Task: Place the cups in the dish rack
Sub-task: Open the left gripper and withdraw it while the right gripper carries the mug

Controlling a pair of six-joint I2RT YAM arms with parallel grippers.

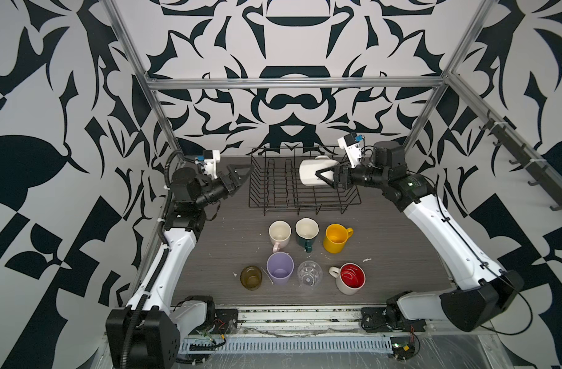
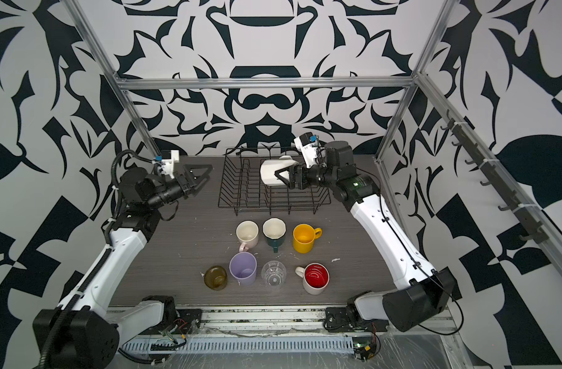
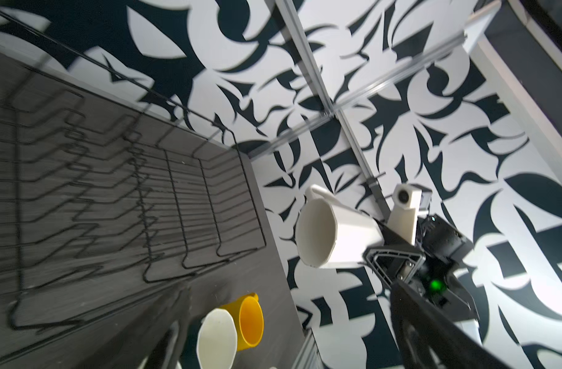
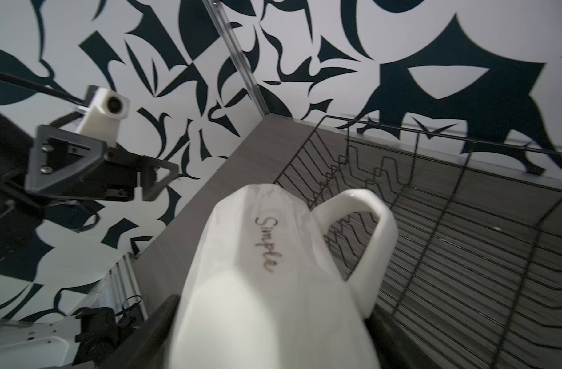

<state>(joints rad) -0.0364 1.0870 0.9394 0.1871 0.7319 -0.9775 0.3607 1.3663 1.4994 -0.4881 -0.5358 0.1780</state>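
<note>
- We find the dish rack [image 1: 266, 191] at the back of the bench [image 1: 385, 255], about midway across.
- Above its right half the sideways mug [image 1: 308, 172] lies in the right gripper [image 1: 320, 175], mouth leftward, handle toward the back; whether it touches the wires we cannot tell.
- The left gripper [image 1: 245, 174] hangs left of the rack, apart from it.
- Before the rack we count three in a row: the left mug [image 1: 280, 234], the middle mug [image 1: 306, 231], the right mug [image 1: 336, 239].
- Nearer the front edge stand four more: the left glass [image 1: 251, 277], the tumbler [image 1: 280, 271] just beside it, the right glass [image 1: 309, 276], the front mug [image 1: 351, 278].
- The tumbler stands before the left mug, the front mug before the right mug.
</note>
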